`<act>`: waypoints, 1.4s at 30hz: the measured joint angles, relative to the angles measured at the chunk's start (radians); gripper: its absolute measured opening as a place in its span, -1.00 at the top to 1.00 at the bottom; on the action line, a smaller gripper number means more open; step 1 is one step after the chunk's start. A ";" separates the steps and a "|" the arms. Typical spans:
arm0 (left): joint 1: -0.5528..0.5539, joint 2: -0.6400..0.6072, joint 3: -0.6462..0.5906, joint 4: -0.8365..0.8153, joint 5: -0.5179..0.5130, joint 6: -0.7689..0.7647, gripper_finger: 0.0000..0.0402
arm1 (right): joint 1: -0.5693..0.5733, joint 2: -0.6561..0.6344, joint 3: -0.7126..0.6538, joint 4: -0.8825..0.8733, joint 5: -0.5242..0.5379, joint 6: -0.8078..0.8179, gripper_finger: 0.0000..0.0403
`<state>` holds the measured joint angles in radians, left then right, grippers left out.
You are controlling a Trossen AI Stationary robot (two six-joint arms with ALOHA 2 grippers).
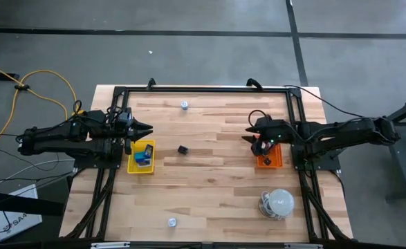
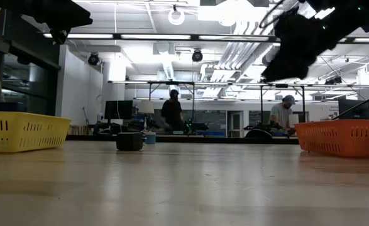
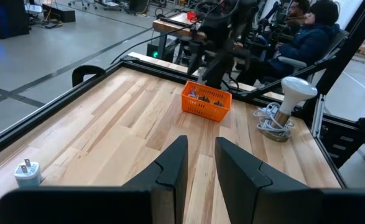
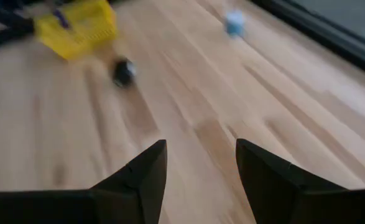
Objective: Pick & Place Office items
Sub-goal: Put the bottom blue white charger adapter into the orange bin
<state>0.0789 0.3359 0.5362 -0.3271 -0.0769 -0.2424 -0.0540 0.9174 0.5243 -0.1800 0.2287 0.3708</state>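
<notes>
Right gripper (image 4: 198, 180) hangs spread and empty above the orange tray (image 1: 270, 161) (apparently free to fetch the black block (image 1: 182, 149)), left gripper (image 3: 198, 165) slightly parted

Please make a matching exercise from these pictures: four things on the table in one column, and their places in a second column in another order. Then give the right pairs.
Things:
1. yellow tray
2. orange tray
3. small black block
4. white dome with coiled cable

Places:
A. open wood between the two trays
B. beside the left end effector
C. at the right end effector
D. right side, nearer the table's bottom edge in the high view

Pairs: 1-B, 2-C, 3-A, 4-D
</notes>
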 joint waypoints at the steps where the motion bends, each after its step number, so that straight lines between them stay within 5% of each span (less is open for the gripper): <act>1: 0.000 0.000 0.000 0.000 0.000 0.000 0.61 | 0.000 0.007 0.000 0.039 -0.018 -0.020 0.11; 16: 0.000 0.000 0.000 0.000 0.000 0.000 0.61 | 0.000 0.267 0.000 0.476 -0.211 -0.269 0.11; 42: 0.000 0.004 0.000 0.043 -0.005 0.000 0.61 | 0.003 0.323 0.000 0.499 -0.208 -0.270 0.11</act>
<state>0.0788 0.3398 0.5365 -0.2839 -0.0822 -0.2424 -0.0505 1.2404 0.5243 0.3191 0.0204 0.1007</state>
